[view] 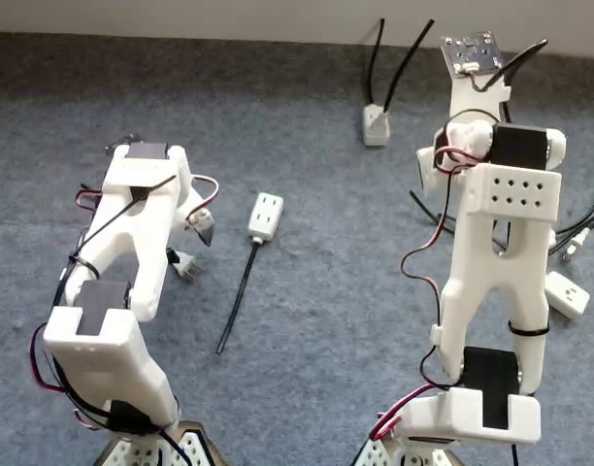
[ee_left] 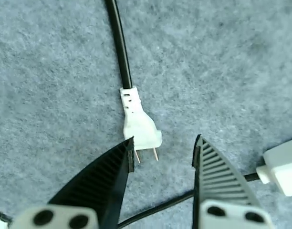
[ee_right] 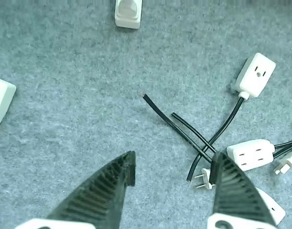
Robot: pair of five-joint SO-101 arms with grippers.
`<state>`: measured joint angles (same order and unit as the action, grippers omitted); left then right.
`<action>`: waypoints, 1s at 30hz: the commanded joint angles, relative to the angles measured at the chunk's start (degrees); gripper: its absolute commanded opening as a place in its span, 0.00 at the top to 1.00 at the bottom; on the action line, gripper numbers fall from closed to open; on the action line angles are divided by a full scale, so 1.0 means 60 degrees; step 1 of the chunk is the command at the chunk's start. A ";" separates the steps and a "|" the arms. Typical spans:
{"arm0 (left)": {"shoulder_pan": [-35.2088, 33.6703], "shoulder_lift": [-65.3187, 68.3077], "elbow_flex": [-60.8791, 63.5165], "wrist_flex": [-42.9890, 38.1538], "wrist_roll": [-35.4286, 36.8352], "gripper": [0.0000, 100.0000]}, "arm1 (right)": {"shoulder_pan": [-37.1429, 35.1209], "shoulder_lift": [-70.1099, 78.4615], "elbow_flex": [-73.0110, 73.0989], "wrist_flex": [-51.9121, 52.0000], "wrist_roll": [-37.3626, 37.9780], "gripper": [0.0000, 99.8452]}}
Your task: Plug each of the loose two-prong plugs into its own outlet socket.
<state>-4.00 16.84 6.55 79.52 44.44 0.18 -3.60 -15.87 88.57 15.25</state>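
Shift the released left pincer (ee_left: 165,143) sideways to centre it, lower, then clench on the white body of the two-prong plug (ee_left: 140,128), not its prongs, leaving those free for the outlet socket (view: 266,216). Find that plug flat on the grey desk (ee_left: 232,57), prongs pointing into the gap, just beside one finger. Note the right pincer (ee_right: 173,160) gaping too.
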 commanded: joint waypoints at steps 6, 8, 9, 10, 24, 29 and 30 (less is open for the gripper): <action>-0.0271 0.0183 0.0842 -0.1700 0.1451 0.79 | 0.0095 -0.0418 0.0974 -0.1048 0.0147 0.75; -0.0505 0.0168 0.0916 -0.1685 0.1451 0.79 | 0.0095 -0.0447 0.1238 -0.1311 0.0147 0.75; -0.0593 0.0168 0.0945 -0.1685 0.1451 0.79 | 0.0081 -0.0476 0.1341 -0.1385 0.0147 0.75; -0.0652 0.0154 0.0945 -0.1685 0.1421 0.79 | 0.0066 -0.0476 0.1385 -0.1414 0.0147 0.75; -0.1868 0.0242 0.0960 -0.0718 0.1143 0.79 | 0.0066 -0.0462 0.1414 -0.1414 0.0132 0.75; -0.1780 0.0242 0.0930 -0.0791 0.0850 0.79 | 0.0051 -0.0447 0.1414 -0.1414 0.0103 0.75; -0.1766 0.0242 0.0945 -0.0791 0.0850 0.79 | 0.0051 -0.0447 0.1414 -0.1414 0.0103 0.75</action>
<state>-13.32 18.42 12.26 74.15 50.07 0.26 -3.60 -7.16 81.10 15.25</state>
